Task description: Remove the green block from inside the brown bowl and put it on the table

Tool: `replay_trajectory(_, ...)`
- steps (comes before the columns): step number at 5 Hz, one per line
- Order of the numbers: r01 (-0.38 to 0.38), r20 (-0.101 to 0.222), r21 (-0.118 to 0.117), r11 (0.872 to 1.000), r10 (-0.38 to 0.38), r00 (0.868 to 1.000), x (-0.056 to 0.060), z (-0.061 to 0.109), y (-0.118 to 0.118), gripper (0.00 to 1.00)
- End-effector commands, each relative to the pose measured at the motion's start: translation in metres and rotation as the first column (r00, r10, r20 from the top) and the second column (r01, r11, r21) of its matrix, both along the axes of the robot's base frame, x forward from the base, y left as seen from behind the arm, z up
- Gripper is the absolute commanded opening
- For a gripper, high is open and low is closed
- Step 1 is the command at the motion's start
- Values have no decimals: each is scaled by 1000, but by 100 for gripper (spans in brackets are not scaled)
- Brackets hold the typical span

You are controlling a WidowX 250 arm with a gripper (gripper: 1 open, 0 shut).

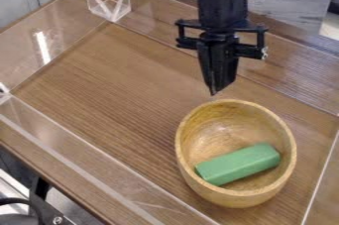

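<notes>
The green block point(239, 164) lies flat inside the brown bowl point(192, 140), toward its near right side. The bowl rests on the table point(106, 80) at the lower right. My gripper point(219, 88) hangs point-down just above the bowl's far rim, its black fingers pressed together and shut on nothing. It stands apart from the block, up and to the left of it.
Clear acrylic walls point(54, 140) run along the table's left and near edges. A small clear acrylic stand point(106, 1) sits at the far left corner. Bare wood lies to the left of the bowl.
</notes>
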State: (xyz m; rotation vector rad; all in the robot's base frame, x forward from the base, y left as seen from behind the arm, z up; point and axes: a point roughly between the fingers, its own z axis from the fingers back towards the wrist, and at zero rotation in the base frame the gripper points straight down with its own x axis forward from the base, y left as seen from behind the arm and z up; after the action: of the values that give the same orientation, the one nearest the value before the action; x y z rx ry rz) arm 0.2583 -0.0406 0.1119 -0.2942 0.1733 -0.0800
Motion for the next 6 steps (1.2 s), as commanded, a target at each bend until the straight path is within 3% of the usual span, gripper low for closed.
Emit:
replay_trajectory(1,43,97,6,999,-44,994,4,18,-11,100)
replay_trajectory(2,111,96,17,994,-112,989,-1,12,-28,100)
replay_trajectory(3,201,99,36,979,-204,974,-11,2,-53,100)
replay_trajectory(4,331,110,53,942,-335,936,-23,-19,-76,100)
replay_trajectory(5,381,117,70,922,-387,915,-31,-41,-85,100)
replay_trajectory(6,392,126,86,916,-400,908,-32,-50,-77,100)
